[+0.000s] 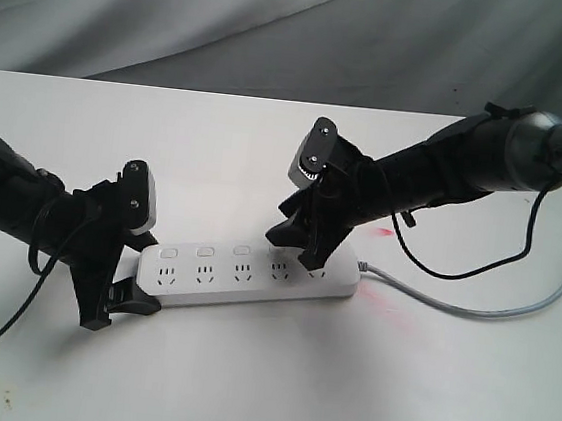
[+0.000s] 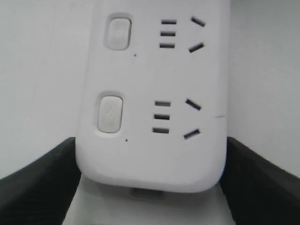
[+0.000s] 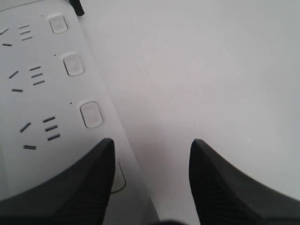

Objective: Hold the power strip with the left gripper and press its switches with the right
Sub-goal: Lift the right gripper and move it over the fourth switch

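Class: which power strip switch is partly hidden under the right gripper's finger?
The fourth switch along the power strip from the left gripper; a finger of the right gripper overlaps it, while the first three show whole.

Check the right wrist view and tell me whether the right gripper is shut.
No: the right gripper stands open, its fingers apart with bare table between them.

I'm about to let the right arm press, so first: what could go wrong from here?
1. The right gripper is open; one finger covers part of a switch at the strip's edge, the other hangs over the table. A press might only clip the switch.
2. The left gripper clamps only the rounded end of the power strip; a push near the cord could tilt or swing it.
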Controlling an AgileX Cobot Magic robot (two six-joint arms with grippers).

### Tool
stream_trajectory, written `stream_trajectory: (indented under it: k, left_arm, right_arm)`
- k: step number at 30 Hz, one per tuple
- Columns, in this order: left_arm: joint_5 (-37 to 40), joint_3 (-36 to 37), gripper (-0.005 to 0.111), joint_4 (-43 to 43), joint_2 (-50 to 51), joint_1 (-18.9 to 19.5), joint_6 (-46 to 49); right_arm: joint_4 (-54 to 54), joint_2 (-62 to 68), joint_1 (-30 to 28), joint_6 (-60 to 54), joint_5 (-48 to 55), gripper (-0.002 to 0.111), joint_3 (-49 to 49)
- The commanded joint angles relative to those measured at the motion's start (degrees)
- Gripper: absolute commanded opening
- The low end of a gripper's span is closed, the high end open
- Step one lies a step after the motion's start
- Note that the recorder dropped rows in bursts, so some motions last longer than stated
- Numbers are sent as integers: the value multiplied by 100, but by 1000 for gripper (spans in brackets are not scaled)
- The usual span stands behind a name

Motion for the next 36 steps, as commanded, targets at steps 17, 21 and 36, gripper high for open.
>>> stream_trajectory:
  k: [17,21,36]
  left_arm:
    - [-177,3,46,74,36,8,63]
    - [-177,3,46,74,36,8,63]
    - [-177,3,46,74,36,8,63]
  right_arm:
    - [-54,294,-47,-62,-58,46,31]
    - [-48,294,-56,-62,-73,46,31]
    - [-134,399,-137,-20,-32,46,44]
